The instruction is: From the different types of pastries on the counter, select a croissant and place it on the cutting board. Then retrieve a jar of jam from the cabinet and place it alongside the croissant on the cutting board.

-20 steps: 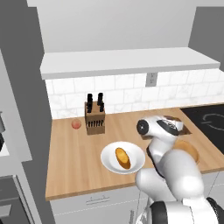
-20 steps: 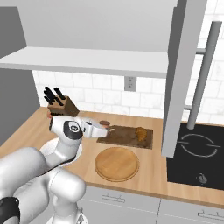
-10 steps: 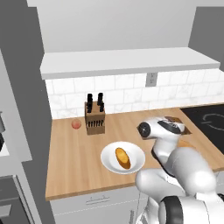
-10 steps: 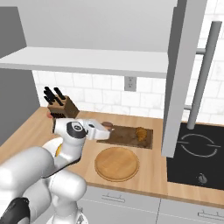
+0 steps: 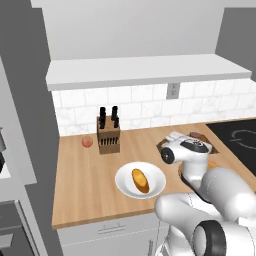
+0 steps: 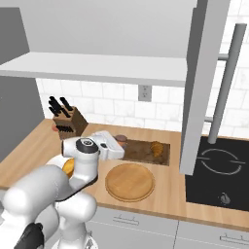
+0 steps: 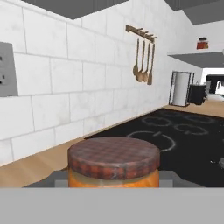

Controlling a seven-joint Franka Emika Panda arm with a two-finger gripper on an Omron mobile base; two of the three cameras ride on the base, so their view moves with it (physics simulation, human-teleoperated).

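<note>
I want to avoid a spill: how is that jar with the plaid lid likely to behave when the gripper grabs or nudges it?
The jar looks squat and wide with a flat lid, so it probably resists tipping when nudged. It appears full of orange jam, so likely heavy for its size. Its rigid, smooth round sides may slip or twist in a light grip, and glass, if that is what it is, could break if dropped.

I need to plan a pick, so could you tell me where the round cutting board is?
In the right base view, the round cutting board lies near the counter's front edge, just in front of the dark tray.
</note>
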